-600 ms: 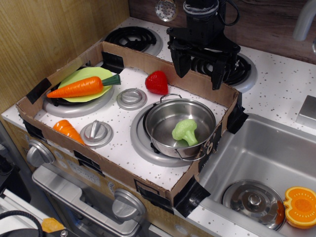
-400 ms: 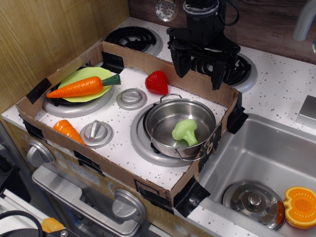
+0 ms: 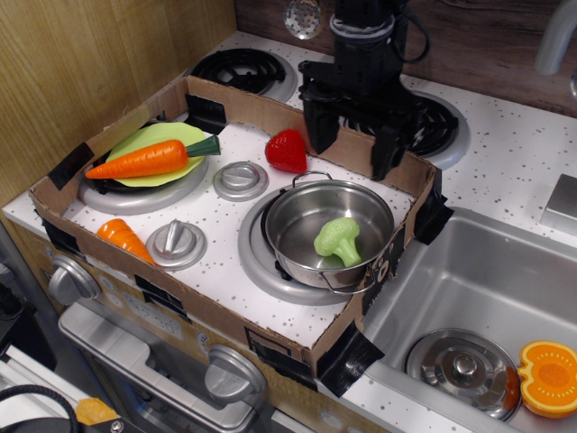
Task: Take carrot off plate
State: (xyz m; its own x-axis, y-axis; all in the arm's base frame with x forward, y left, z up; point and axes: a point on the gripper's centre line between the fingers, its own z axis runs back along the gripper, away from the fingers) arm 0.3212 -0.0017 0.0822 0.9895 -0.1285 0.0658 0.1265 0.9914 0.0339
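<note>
Plate [image 3: 162,135] partly under carrot [image 3: 149,161]

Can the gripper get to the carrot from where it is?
Probably yes. The gripper hangs open above the box's back wall, and the carrot lies uncovered on the plate, nothing over it; the strawberry sits beside the path.

You see: carrot [image 3: 149,160] orange, dark green stem end. Plate [image 3: 155,138] lime green. Strawberry [image 3: 287,150] red. Broccoli [image 3: 338,239] pale green inside shiny steel pot [image 3: 293,219]. Stubby carrot piece [image 3: 123,238] orange, ridged, lower left. Stovetop [image 3: 216,248] white, dark speckles. Cardboard wall [image 3: 234,104] brown, black tape corners. Gripper [image 3: 352,135] black. Halved orange fruit [image 3: 550,377] orange, lower right.
</note>
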